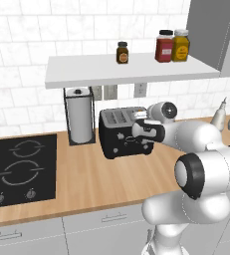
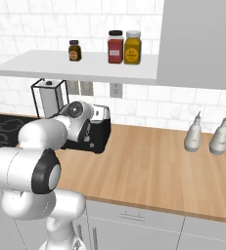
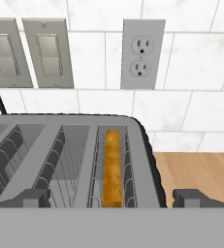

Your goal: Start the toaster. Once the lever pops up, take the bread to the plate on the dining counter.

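The black toaster (image 1: 117, 133) stands on the wood counter by the tiled wall, also seen past my arm (image 2: 101, 133). In the hand view its grey slotted top (image 3: 45, 160) lies just below me. The bread (image 3: 112, 167), a thin golden-brown slice, stands on edge deep in the rightmost slot. My gripper (image 3: 113, 198) hovers over the toaster's right end, open, its two dark fingertips (image 3: 33, 197) wide apart on either side of that slot, with nothing between them. The plate and the dining counter are out of view.
A paper-towel holder (image 1: 80, 119) stands left of the toaster, a black cooktop (image 1: 19, 169) further left. A shelf (image 1: 131, 72) with jars hangs above. Two grey bottles (image 2: 195, 132) stand on the counter to the right. A wall outlet (image 3: 142, 53) and switches (image 3: 26, 53) are behind.
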Motion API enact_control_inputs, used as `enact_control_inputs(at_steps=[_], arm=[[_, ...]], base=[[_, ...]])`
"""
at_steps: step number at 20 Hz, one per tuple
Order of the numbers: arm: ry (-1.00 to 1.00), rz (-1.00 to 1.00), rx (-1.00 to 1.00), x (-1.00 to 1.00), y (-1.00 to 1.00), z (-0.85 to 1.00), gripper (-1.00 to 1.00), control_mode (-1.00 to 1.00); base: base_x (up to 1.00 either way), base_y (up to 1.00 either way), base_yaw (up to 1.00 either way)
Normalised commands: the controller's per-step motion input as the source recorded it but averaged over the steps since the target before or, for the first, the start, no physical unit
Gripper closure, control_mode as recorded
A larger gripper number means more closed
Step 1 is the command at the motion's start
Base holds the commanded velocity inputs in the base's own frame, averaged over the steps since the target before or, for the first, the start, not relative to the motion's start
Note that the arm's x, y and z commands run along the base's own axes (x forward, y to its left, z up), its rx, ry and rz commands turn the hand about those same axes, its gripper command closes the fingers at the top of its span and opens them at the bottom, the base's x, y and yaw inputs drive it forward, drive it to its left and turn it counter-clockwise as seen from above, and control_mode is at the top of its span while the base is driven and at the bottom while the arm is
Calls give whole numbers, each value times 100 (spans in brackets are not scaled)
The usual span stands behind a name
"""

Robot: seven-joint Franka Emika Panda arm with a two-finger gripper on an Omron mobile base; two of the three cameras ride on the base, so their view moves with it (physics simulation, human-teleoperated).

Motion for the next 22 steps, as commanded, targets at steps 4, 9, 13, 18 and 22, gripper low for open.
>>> enact_control_inputs(at_steps=[4, 9, 13, 18, 22], arm=[[0, 0, 0, 0, 0, 0, -100, -100], [0, 0, 0, 0, 0, 0, -100, -100], [0, 0, 0, 0, 0, 0, -100, -100], [0, 0, 0, 0, 0, 0, -100, -100], [0, 0, 0, 0, 0, 0, -100, -100]], base=[[0, 0, 0], [0, 0, 0], [0, 0, 0], [0, 0, 0], [0, 0, 0]])
